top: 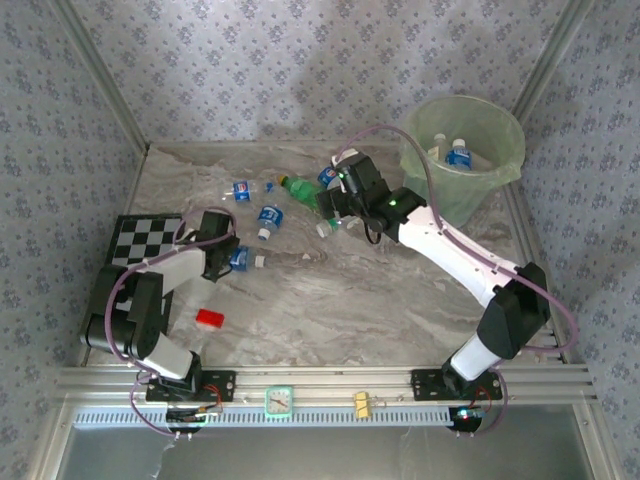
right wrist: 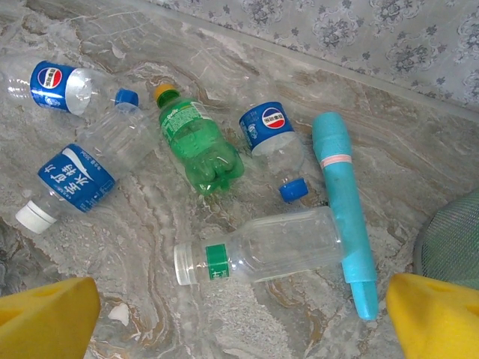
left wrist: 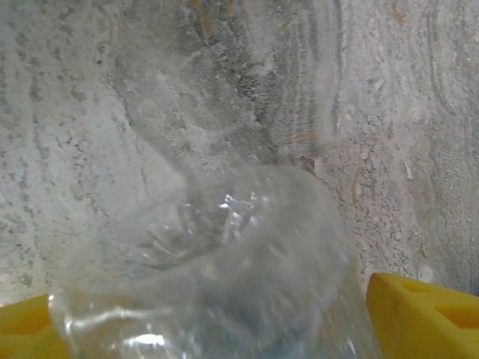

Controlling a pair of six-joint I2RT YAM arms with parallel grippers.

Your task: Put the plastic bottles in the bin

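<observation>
My left gripper (top: 228, 257) is at the left of the table, its yellow fingers (left wrist: 419, 314) closing around a clear plastic bottle (left wrist: 217, 254) with a blue label (top: 240, 259). My right gripper (top: 335, 205) hangs open over a cluster of bottles, with nothing between its fingers (right wrist: 438, 318). Below it lies a clear bottle with a green band (right wrist: 262, 247). Beyond that are a green bottle (right wrist: 198, 142), two Pepsi bottles (right wrist: 273, 134) (right wrist: 60, 86) and a blue-labelled white-capped bottle (right wrist: 71, 183). The pale green bin (top: 500, 165) stands at the back right with two bottles (top: 458, 155) inside.
A teal tube (right wrist: 344, 209) lies beside the clear bottle, toward the bin's rim (right wrist: 456, 232). A checkerboard (top: 145, 240) lies at the left edge and a small red block (top: 209, 319) sits near the left arm. Patterned walls close in the table's sides and back.
</observation>
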